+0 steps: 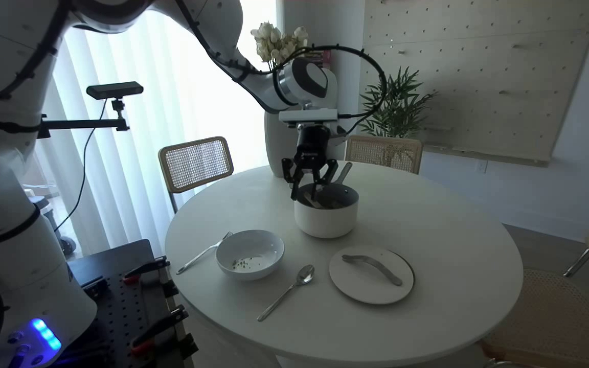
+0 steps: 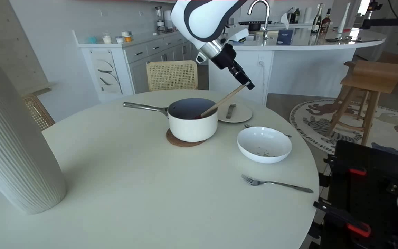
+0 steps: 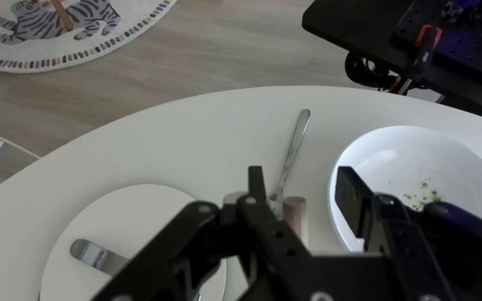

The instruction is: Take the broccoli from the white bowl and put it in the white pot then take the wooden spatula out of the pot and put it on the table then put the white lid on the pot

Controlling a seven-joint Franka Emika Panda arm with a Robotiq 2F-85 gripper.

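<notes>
In the wrist view, the tool (image 3: 301, 185) is standing spread around one wooden spatula (image 3: 295, 219), which is sitting about midway between the fingers; I'd be pinching, then lifting gently. In an exterior view, the spatula is leaning from one white pot (image 2: 192, 129) below the tool, one mat (image 2: 180, 140) lying beneath. In an exterior view, one white bowl (image 1: 249, 275), one white lid (image 1: 368, 279), one spoon (image 1: 302, 277) and one fork (image 1: 203, 254) are lying lower than the tool.

Wrist view nearest, all overlooking table (image 1: 427, 230)
</notes>
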